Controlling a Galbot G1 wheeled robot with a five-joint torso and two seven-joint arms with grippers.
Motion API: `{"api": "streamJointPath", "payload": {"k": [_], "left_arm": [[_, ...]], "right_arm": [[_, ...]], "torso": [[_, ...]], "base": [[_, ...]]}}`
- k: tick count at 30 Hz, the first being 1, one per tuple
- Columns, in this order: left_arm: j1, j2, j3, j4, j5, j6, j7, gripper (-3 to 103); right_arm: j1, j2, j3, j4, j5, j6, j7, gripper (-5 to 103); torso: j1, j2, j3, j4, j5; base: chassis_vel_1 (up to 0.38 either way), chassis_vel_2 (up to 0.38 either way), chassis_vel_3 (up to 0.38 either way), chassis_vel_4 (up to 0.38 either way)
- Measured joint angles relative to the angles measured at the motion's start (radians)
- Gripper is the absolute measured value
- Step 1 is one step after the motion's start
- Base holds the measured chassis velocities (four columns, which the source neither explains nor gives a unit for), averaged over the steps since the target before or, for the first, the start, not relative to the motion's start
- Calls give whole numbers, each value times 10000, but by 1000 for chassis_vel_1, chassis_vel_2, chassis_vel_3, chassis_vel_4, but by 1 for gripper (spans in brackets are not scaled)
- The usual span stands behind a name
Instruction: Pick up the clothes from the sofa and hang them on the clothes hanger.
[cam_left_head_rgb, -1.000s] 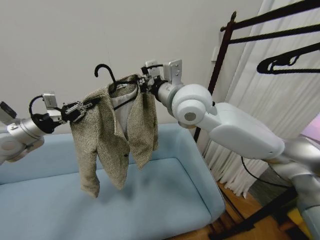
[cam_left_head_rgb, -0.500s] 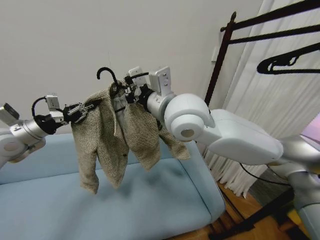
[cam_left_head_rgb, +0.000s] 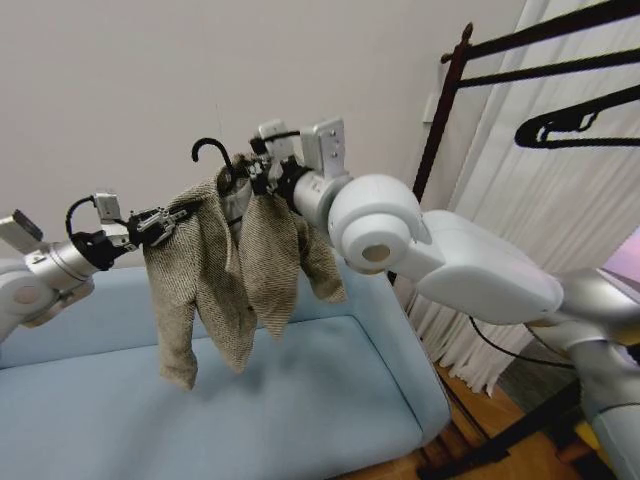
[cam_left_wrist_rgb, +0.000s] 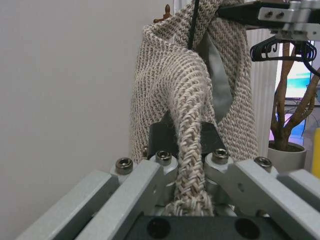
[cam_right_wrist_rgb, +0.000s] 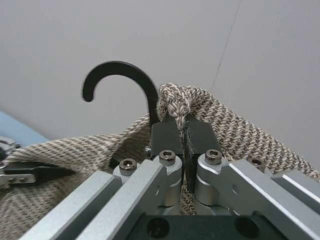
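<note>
1. The right gripper (cam_left_head_rgb: 262, 176), pinching the collar of the jacket (cam_left_head_rgb: 215, 285) beside the hook of the hanger (cam_left_head_rgb: 212, 152), has shifted toward the left gripper (cam_left_head_rgb: 165, 218), which pinches a shoulder.
2. The jacket now hangs bunched above the back edge of the sofa (cam_left_head_rgb: 330, 400), so it probably needs spreading before racking.

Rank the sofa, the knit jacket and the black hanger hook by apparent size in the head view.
1. sofa: largest.
2. knit jacket: held up by the left gripper at one shoulder and the right gripper at its collar. It is likely nearer the camera, so it looks inflated.
3. hanger hook: smallest.
</note>
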Motion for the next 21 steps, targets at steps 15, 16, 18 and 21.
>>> {"api": "streamJointPath", "payload": {"k": [15, 16, 18, 21], "left_arm": [[-15, 64, -51, -8, -32, -19, 28, 4], [-25, 70, -51, -1, -37, -22, 27, 4], [-31, 68, -52, -1, -42, -27, 29, 4], [-31, 62, -52, -1, -44, -29, 31, 4]], "right_arm": [[-1331, -252, -776, -100, -756, 68, -204, 1], [-1346, -239, -729, -176, -791, 86, -207, 1], [-1356, -236, -638, -282, -867, 103, -206, 1], [-1365, -259, -569, -341, -932, 110, -204, 1]], "torso": [[1, -1, 1, -2, 4], [1, 0, 1, -1, 3], [0, 0, 1, -1, 3], [1, 0, 1, 0, 3]], "base": [[0, 0, 0, 0], [0, 0, 0, 0], [0, 0, 0, 0], [0, 0, 0, 0]]}}
